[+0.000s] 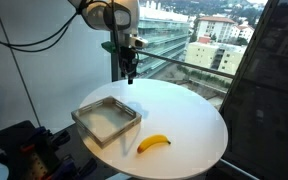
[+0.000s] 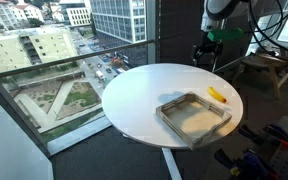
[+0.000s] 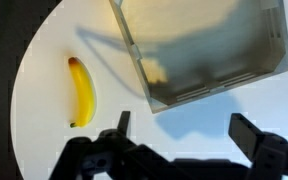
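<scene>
My gripper (image 1: 130, 72) hangs above the far edge of the round white table (image 1: 189, 115), open and empty; it also shows in an exterior view (image 2: 206, 55). In the wrist view its two dark fingers (image 3: 182, 132) spread wide over bare tabletop. A yellow banana (image 3: 81, 91) lies on the table to the left of the fingers; it shows in both exterior views (image 1: 153, 143) (image 2: 217, 95). A shallow wooden tray (image 3: 204, 45) sits just ahead of the fingers, and shows in both exterior views (image 1: 106, 120) (image 2: 194, 115). The gripper touches nothing.
The table (image 2: 139, 95) stands beside large windows overlooking city buildings. Dark equipment and cables (image 1: 19, 150) sit on the floor near the table's base. A wooden stool or bench (image 2: 267, 68) stands behind the arm.
</scene>
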